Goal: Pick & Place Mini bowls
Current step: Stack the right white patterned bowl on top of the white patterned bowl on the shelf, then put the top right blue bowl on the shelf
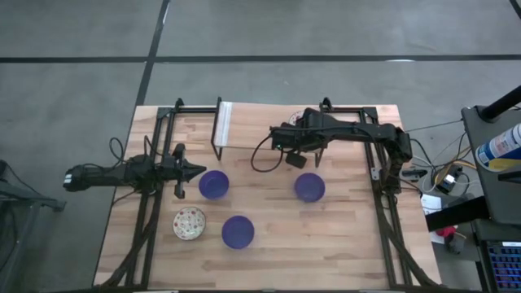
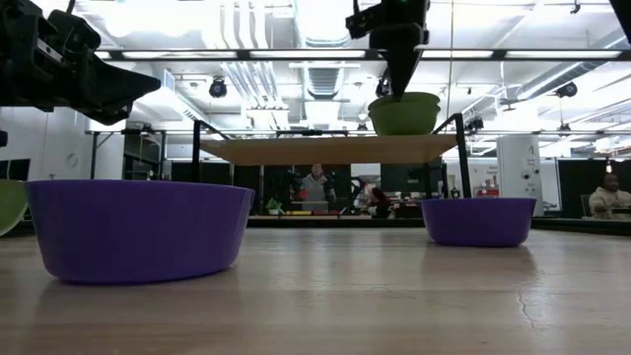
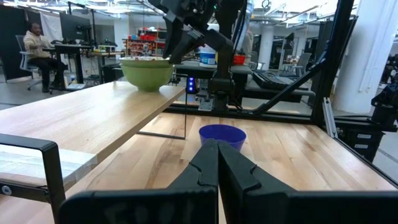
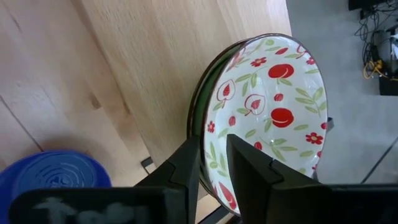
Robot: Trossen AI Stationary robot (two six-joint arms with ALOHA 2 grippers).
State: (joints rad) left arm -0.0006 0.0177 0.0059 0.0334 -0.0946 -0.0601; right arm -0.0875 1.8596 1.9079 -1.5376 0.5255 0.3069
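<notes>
Right end effector (image 4: 214, 163) reaches over the raised shelf (image 1: 244, 122) at the counter's (image 1: 342, 236) 12 o'clock side, its fingers straddling the rim of a patterned bowl (image 4: 267, 118): one finger sits outside the rim, the other inside, close on it, though whether they actually pinch it is hard to tell. That bowl, white with red fruit and green leaves, looks nested on another with a green outside, whose edge only just shows behind it. In the low view the arm comes down into a green bowl (image 2: 404, 113) on the shelf, and the fingertips are hidden inside it. From above, the arm covers this bowl almost wholly. Left end effector (image 1: 194, 172) hovers at the counter's 9 o'clock side with its fingers pressed together, holding nothing, its tip just beside a blue bowl (image 1: 214, 185). A second blue bowl (image 1: 310, 187) lies toward 3 o'clock, a third (image 1: 238, 232) toward 6 o'clock, and another patterned bowl (image 1: 189, 223) toward 7 o'clock, cut off at the low view's left edge.
</notes>
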